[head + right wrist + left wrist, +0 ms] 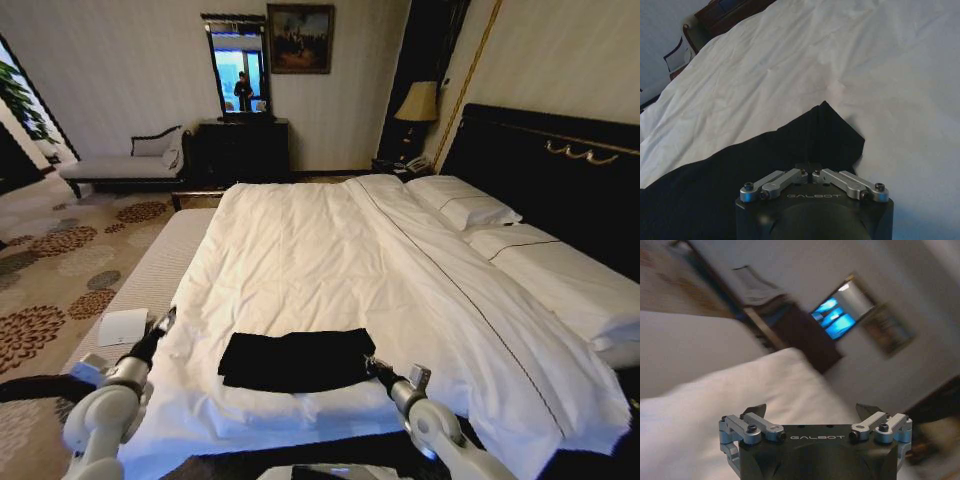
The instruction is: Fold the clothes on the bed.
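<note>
White bed (300, 250); right gripper (812, 171) pinches black T-shirt (296, 360); left gripper (812, 412) spread.

My head camera looks forward and down from the long side of the bed (330, 260), taking in the whole duvet up to the headboard (545, 150). My left wrist camera sits off the bed's edge, tilted, facing across the duvet toward the dresser (805, 337) and far wall. My right wrist camera hovers close over the black T-shirt (765, 155), facing up the duvet; the head view shares that shirt (296, 358).
</note>
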